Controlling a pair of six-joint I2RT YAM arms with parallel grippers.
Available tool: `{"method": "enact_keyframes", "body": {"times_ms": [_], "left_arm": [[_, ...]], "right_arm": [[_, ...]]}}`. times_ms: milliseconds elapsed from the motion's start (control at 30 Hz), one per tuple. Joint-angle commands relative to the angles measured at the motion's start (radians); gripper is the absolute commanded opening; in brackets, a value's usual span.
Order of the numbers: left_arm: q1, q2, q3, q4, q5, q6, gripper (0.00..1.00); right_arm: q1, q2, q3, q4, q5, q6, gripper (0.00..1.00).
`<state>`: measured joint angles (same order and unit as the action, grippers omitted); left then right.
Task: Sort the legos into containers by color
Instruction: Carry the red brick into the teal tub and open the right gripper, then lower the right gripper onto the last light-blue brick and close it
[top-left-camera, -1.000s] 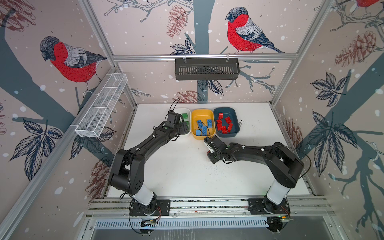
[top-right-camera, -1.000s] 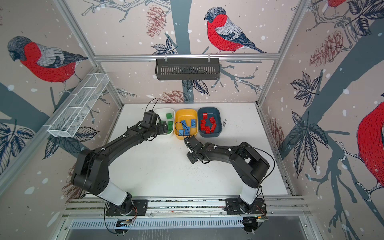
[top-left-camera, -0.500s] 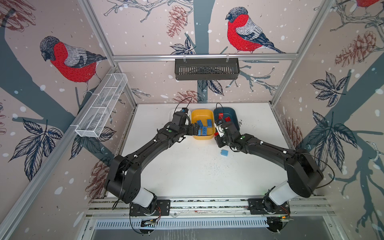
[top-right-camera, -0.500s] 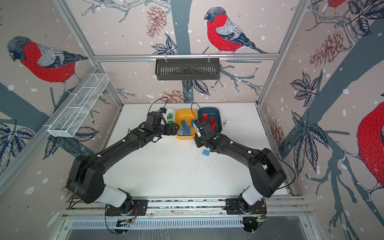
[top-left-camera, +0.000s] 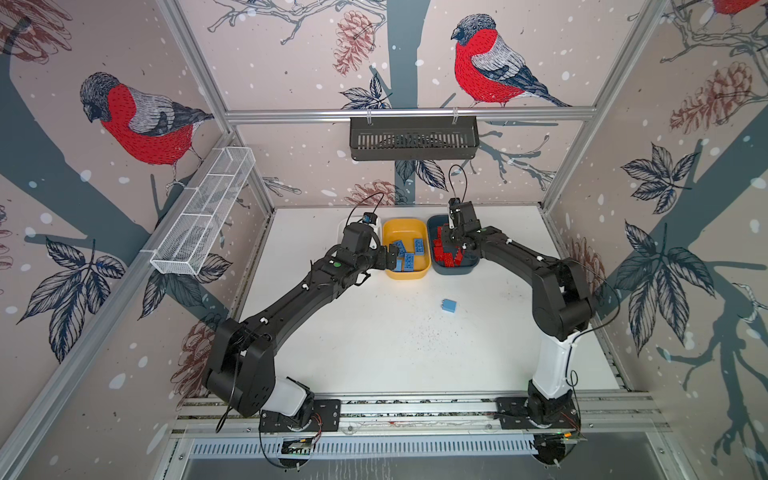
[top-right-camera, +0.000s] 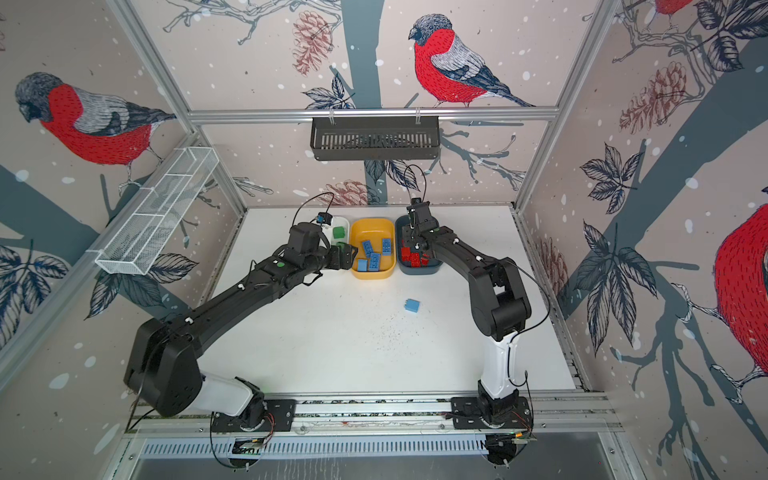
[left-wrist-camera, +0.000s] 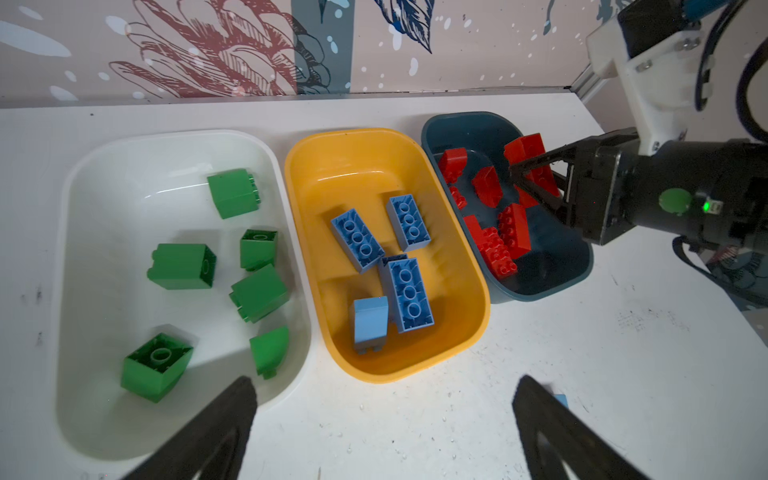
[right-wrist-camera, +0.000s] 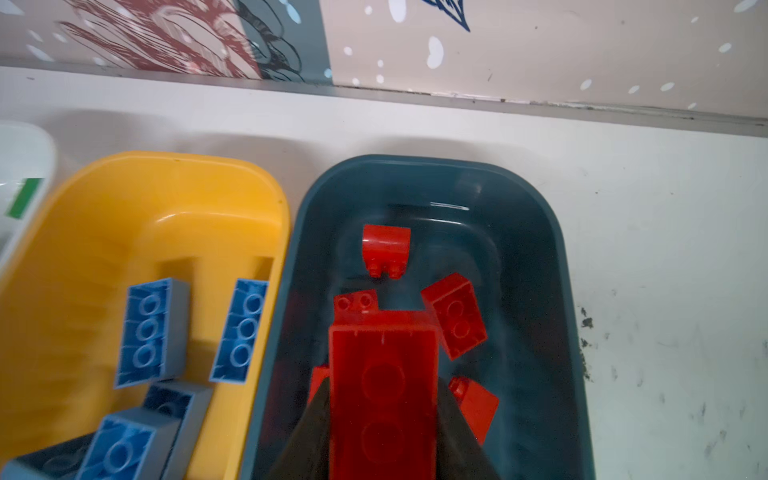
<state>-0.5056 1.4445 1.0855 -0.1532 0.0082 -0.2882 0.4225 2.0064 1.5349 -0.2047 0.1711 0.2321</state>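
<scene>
Legos (left-wrist-camera: 409, 291), chunky studded plastic bricks, sit sorted: green in the white rounded plastic tub (left-wrist-camera: 83, 174), blue in the yellow plastic tub (left-wrist-camera: 332, 166), red in the dark teal-blue plastic tub (right-wrist-camera: 532, 232). The right hand (right-wrist-camera: 382, 399) pinches a long red brick (right-wrist-camera: 382, 353) over the red pile. Best to open low over that tub's bare floor, clear of its rim, so nothing bounces out. The left hand (left-wrist-camera: 384, 382) is spread and empty near the yellow tub; one square blue brick (top-left-camera: 449, 306) lies alone on the white table (top-left-camera: 374, 353), well apart.
</scene>
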Motion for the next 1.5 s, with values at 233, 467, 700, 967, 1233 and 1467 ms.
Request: {"method": "enact_keyframes", "body": {"times_ms": [233, 467, 700, 967, 1233, 1467], "left_arm": [[0.0, -0.07, -0.077, 0.008, -0.093, 0.005, 0.97], [0.001, -0.074, -0.082, 0.02, -0.117, 0.001, 0.97], [-0.012, -0.034, -0.073, 0.028, -0.055, -0.017, 0.97], [-0.012, 0.03, -0.058, 0.074, 0.002, -0.023, 0.97], [-0.012, 0.069, -0.045, 0.064, 0.003, -0.014, 0.97], [-0.013, 0.088, -0.044, 0.041, -0.014, -0.004, 0.97]], "right_arm": [[0.002, 0.221, 0.31, -0.187, 0.101, -0.02, 0.39], [0.04, 0.078, 0.177, -0.156, 0.127, -0.018, 0.62], [0.09, -0.217, -0.204, -0.073, 0.074, 0.098, 0.77], [0.249, -0.467, -0.582, -0.07, 0.174, 0.435, 0.88], [0.381, -0.454, -0.687, -0.092, 0.252, 0.681, 0.88], [0.384, -0.381, -0.66, -0.087, 0.239, 0.669, 0.77]]}}
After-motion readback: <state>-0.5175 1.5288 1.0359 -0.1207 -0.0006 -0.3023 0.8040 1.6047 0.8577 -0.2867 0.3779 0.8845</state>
